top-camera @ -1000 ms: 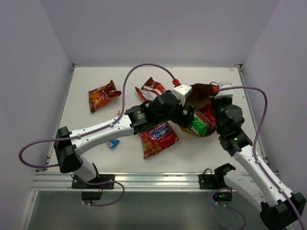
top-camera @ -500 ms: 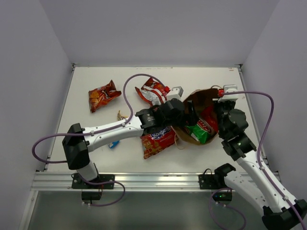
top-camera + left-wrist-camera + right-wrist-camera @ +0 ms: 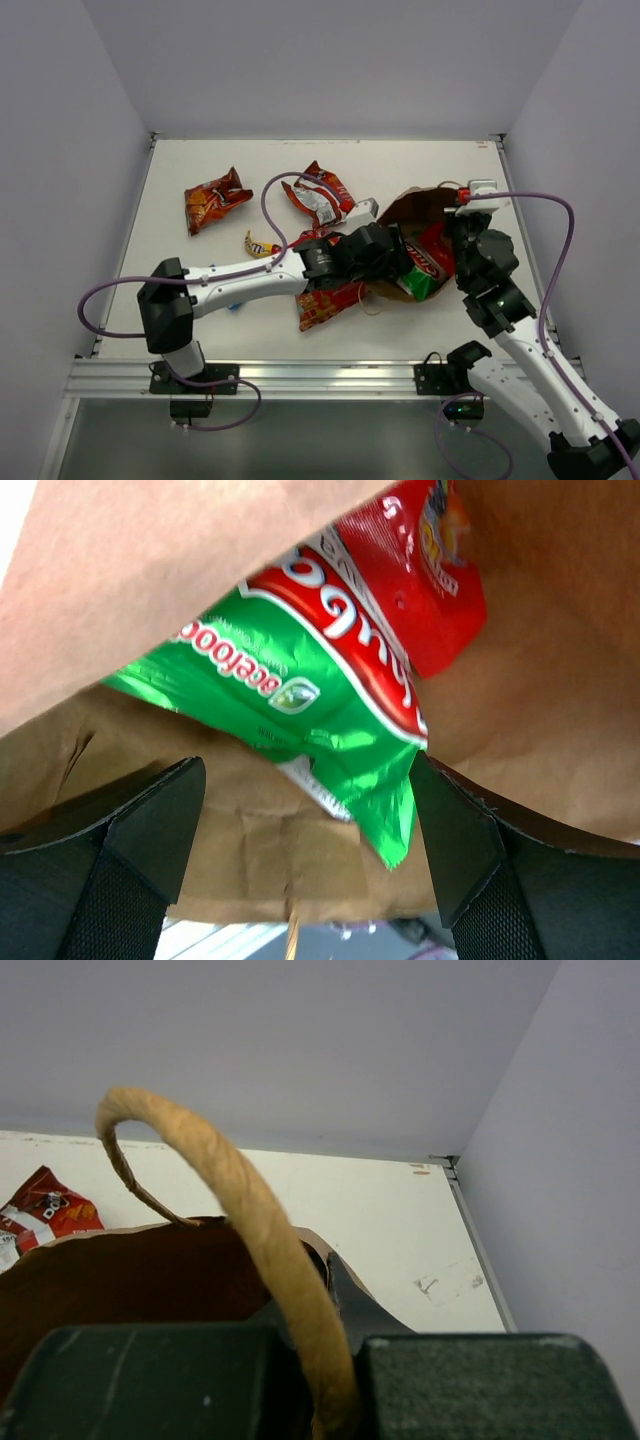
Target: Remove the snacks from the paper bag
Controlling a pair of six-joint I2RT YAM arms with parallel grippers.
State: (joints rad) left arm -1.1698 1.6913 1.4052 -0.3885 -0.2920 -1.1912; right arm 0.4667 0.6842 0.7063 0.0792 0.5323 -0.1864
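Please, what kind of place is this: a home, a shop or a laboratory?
Most likely a laboratory test booth: plain pale walls enclose a white table, a left arm and a right arm are bolted to a metal rail at its near edge, and purple cables run to them.

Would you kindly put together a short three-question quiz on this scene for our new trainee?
1. True or false: the left gripper is shut on the green-white chip bag.
2. What does the right gripper pinch? A) the paper bag by its handle; B) a yellow candy pack; C) nothing.
3. Fill in: the packet behind the green-white one inside the bag is ____.
Key: 1 false, its jaws stand open on either side of the bag's corner; 2 A; 3 red.
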